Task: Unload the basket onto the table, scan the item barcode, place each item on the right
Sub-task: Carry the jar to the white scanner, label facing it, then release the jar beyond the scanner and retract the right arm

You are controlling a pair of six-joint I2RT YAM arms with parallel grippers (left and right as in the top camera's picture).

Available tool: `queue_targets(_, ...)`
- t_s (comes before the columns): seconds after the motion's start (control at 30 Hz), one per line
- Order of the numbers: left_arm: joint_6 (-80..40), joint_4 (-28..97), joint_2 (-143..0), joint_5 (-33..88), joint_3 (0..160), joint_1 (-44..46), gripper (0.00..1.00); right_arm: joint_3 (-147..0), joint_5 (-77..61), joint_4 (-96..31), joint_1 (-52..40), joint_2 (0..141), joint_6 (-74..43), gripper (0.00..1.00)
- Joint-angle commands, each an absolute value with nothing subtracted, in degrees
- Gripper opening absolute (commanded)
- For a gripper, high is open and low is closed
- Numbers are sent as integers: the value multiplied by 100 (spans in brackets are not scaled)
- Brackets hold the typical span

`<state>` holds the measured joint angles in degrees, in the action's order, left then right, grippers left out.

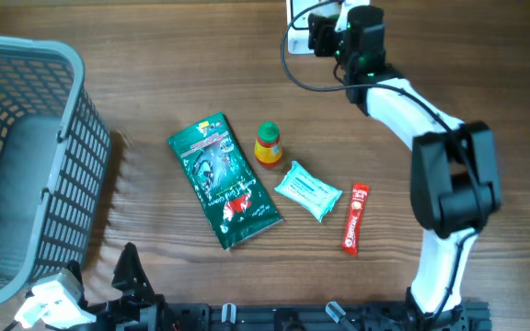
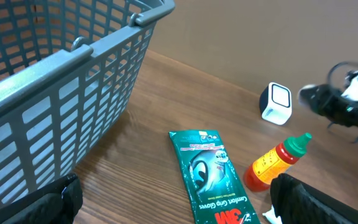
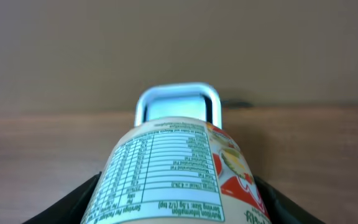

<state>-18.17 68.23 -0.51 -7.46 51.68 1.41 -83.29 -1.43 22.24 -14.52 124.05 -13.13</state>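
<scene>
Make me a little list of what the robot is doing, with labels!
right gripper: shut on round container with nutrition label, held before small white scanner
left gripper: open, empty, near grey plastic basket
on table: green foil packet, orange bottle with green cap, pale blue wipes pack, red stick sachet

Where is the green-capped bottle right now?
In the overhead view, the green-capped bottle sits mid-table, just right of the green packet and up-frame from the wipes pack.

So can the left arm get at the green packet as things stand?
Probably yes: the left hand is open and empty, the packet lies flat just ahead, and the basket stands aside.
</scene>
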Motion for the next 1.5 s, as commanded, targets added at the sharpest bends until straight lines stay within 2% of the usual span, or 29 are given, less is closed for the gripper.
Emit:
queue_targets(0.0,-1850,6816,-36,-757,5164,99,100,-8547,-233,4333,-1476,13338,-1068,48)
queue_targets(0.07,-1850,6816,-36,-757,5164,99,100,-8860,-322,4849,-1533,13764,-1050,49)
queue_targets(0.37,-1850,6816,-36,-757,5164,99,100,-10029,-346,4550,-1592,14230,-1061,44)
queue_targets(0.53,-1850,6814,-36,-757,5164,99,100,-10029,-346,4272,-1632,14197,-1063,50)
queue_targets(0.67,-1850,6816,-36,-757,5164,99,100,-10029,-301,3247,-1579,13594,-692,41)
queue_targets(0.73,-1850,6814,-36,-757,5164,99,100,-10029,3,2375,-1463,12943,-456,41)
queue_targets(0.9,-1850,6816,-36,-757,5164,99,100,-10029,23,12,-458,11437,-464,39)
queue_targets(0.93,-1850,6816,-36,-757,5164,99,100,-10029,62,-696,71,11201,-508,39)
queue_targets(1.07,-1850,6816,-36,-757,5164,99,100,-9983,432,-2189,1455,11179,-622,35)
queue_targets(1.1,-1850,6816,-36,-757,5164,99,100,-9968,438,-2689,2064,11255,-701,35)
queue_targets(1.27,-1850,6816,-36,-757,5164,99,100,-9963,515,-3514,3859,11808,-1208,36)
queue_targets(1.33,-1850,6816,-36,-757,5164,99,100,-9963,517,-3557,4289,12175,-1199,37)
queue_targets(1.37,-1850,6816,-36,-757,5164,99,100,-9963,526,-3529,4436,12346,-1122,44)
queue_targets(1.4,-1850,6816,-36,-757,5164,99,100,-9963,655,-3516,4565,12532,-1048,46)
queue_targets(1.47,-1850,6816,-36,-757,5164,99,100,-9963,775,-3441,4729,12781,-1048,47)
